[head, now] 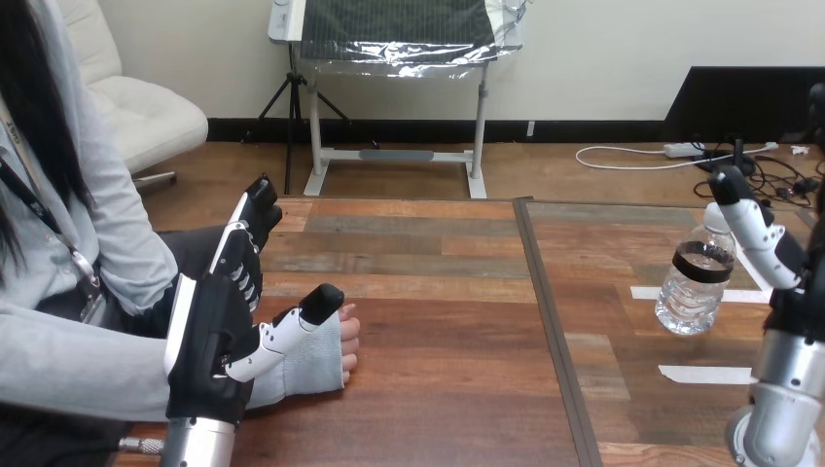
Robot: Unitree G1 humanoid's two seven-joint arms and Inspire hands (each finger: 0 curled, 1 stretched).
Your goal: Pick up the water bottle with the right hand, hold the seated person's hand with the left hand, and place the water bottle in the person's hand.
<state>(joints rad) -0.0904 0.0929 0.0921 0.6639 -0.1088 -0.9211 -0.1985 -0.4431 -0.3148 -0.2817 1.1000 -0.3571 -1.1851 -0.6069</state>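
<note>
Not gripping the water bottle [693, 287] yet – right hand [764, 238], fingers open beside it, well right of the person's hand [331, 355]. Left hand [209, 336] sits just left of that hand, fingers straight, thumb in the air above it – no clasp yet. Next, I'd say: grip bottle, close left, carry bottle over.

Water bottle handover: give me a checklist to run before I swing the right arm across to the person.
1. Water bottle gripped by right hand: not ok, fingers open beside it.
2. Bottle upright: ok, cap up.
3. Bottle off the table: not ok, still standing on it.
4. Left hand closed on person's hand: not ok, fingers straight, thumb in the air above it.
5. Person's hand open to receive: not ok, curled, resting on the table.
</note>
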